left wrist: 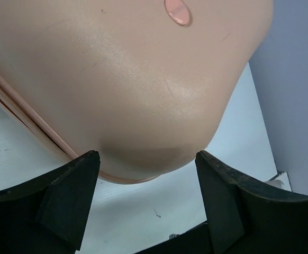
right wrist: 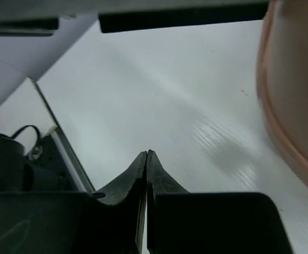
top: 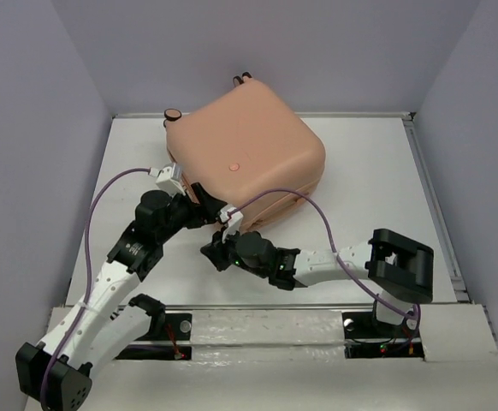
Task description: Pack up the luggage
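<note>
The white desk (top: pixel 377 214) is taken up at its far middle by the peach suitcase (top: pixel 249 150), laid flat with its lid down. The left hand (left wrist: pixel 147 156) is held with fingers apart at a rounded near corner. The right hand (right wrist: pixel 146 153) is pressed together, empty, low beside the suitcase.

A white table (top: pixel 360 171) closed in by three pale lavender-grey walls, softly and evenly lit.

In the top view the table fills the middle of the frame, its surface matte and plain. The back wall (top: pixel 300 51) spans the upper part, while the left wall (top: pixel 26 171) and the right wall (top: pixel 484 171) slant down either side. A thin metal strip (top: pixel 437 214) runs along the table's right edge. A white front ledge (top: pixel 266 347) crosses the bottom. Shadows are faint and soft-edged. In the right wrist view the table shows a dull sheen at centre right.
</note>
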### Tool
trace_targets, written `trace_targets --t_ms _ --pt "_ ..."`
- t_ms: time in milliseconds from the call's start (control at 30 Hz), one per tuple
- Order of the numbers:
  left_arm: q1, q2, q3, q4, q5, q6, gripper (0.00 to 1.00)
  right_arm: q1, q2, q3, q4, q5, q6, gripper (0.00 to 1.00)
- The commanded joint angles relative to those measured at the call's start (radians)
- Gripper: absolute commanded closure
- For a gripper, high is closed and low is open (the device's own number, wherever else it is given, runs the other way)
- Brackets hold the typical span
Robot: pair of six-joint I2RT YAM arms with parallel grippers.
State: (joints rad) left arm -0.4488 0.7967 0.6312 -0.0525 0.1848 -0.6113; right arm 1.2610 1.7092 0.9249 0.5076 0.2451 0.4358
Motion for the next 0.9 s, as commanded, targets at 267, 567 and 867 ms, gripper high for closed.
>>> trace_targets --t_ms 267,567,867 --pt "-0.010 -0.079 0.099 0.005 -0.043 0.008 0.16 0.058 -0.209 -0.239 0.034 0.096 0.066 0.86" --pt "-0.001 -0.100 0.027 -0.021 -0.113 0.025 0.16 -0.179 -0.474 -0.409 -0.170 0.102 -0.021 0.50" --pt "0.001 -0.103 -0.037 0.019 -0.100 -0.002 0.35 -0.241 -0.307 -0.290 -0.025 0.030 -0.267 0.50"
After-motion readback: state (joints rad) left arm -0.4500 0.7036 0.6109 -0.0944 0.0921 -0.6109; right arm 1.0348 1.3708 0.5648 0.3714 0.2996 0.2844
